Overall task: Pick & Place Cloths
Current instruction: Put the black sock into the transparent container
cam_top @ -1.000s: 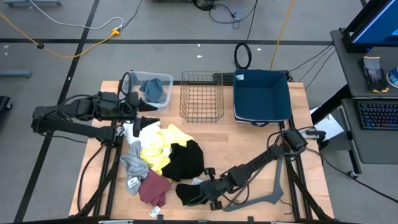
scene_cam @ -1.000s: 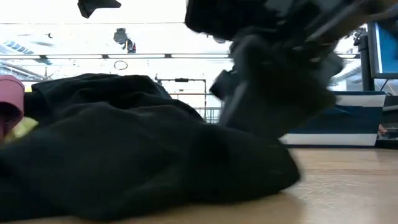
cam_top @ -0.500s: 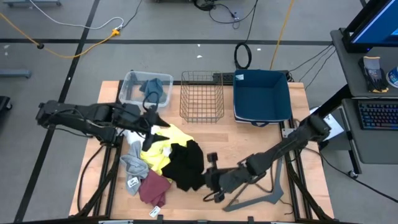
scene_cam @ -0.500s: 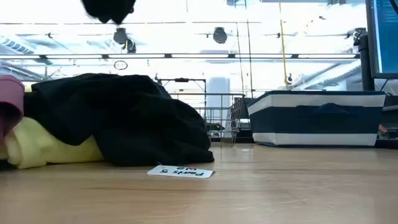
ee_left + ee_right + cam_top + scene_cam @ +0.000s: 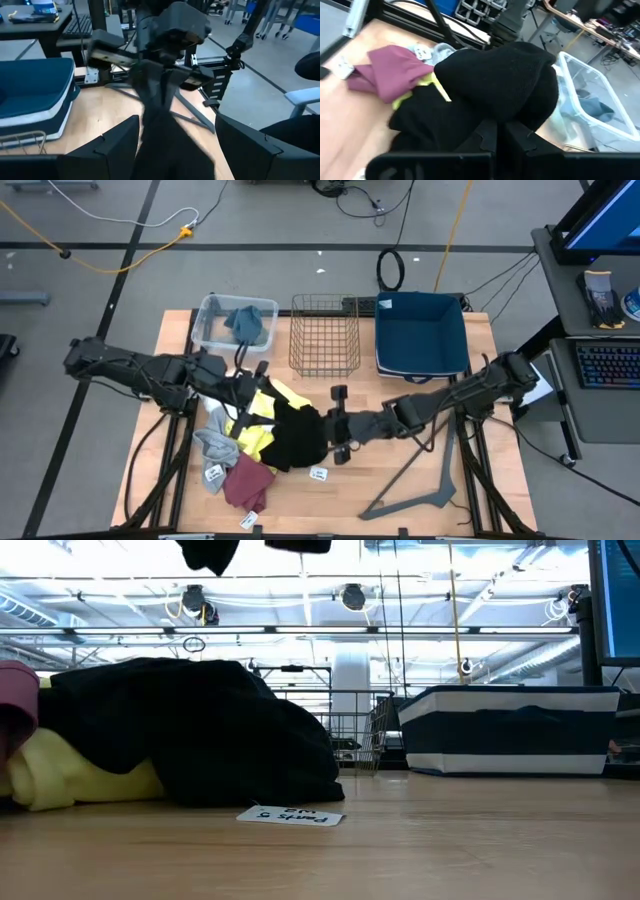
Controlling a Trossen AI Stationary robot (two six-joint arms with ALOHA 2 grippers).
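A pile of cloths lies on the table's left half: yellow [image 5: 258, 420], black [image 5: 298, 442], grey [image 5: 215, 445], maroon [image 5: 245, 480] and white [image 5: 212, 392]. My right gripper [image 5: 336, 426] is at the pile's right side, above the table. It is shut on a second black cloth [image 5: 505, 85], which shows high up in the low view [image 5: 210, 552]. My left gripper [image 5: 250, 392] is open and empty over the yellow cloth, facing the right gripper [image 5: 172, 30]. My right gripper pinches the black cloth between its two fingers [image 5: 487, 137], coming roughly level from the table's right side. A bunched fold [image 5: 520, 75] bulges out past the fingertips. The cloth is lifted clear of the table and hangs below the gripper [image 5: 212, 558].
A clear plastic bin [image 5: 215, 310] holding a blue-grey cloth [image 5: 245, 323] stands at the far left. A wire basket [image 5: 325, 335] is at the far middle, and a dark blue fabric bin [image 5: 420, 330] at the far right. A white tag [image 5: 320, 474] lies on bare wood near the pile.
My right gripper has risen and gone from the near edge toward the far edge with the black cloth, which has come off the table; a white tag now shows on the wood. My left gripper has gone toward the near edge, over the pile.
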